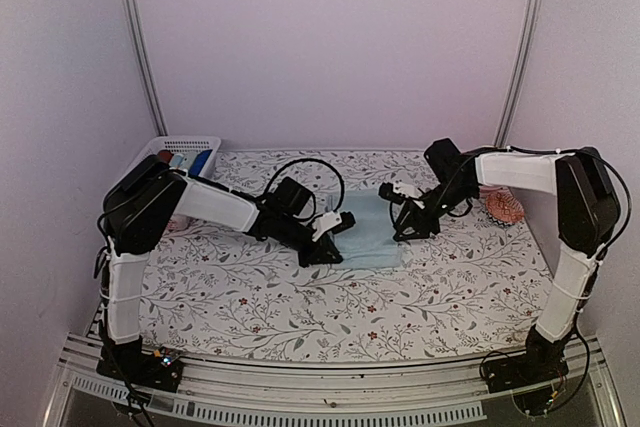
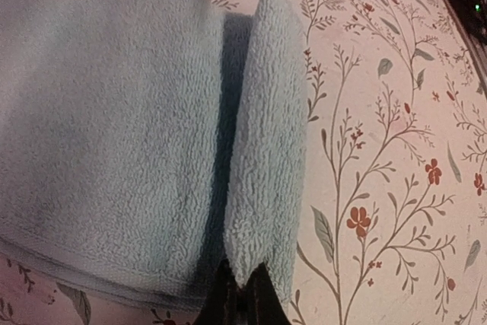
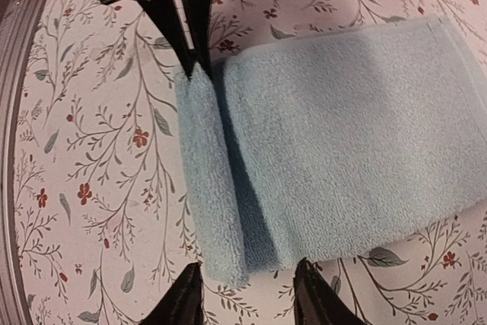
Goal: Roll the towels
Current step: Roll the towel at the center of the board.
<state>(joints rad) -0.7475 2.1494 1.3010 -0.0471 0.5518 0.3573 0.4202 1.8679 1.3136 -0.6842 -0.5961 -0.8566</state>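
The pale blue towel lies flat in the middle of the table, with its near end lifted into a narrow upright fold. My left gripper is shut on one end of that fold. It also shows in the right wrist view, pinching the far end of the fold. My right gripper is open, with its fingers astride the other end of the fold and not touching it. The pink towel sits as a roll at the right, beside the right arm.
A white basket stands at the back left with a dark blue roll in it. The table has a floral cloth. The metal frame rail runs along the near edge.
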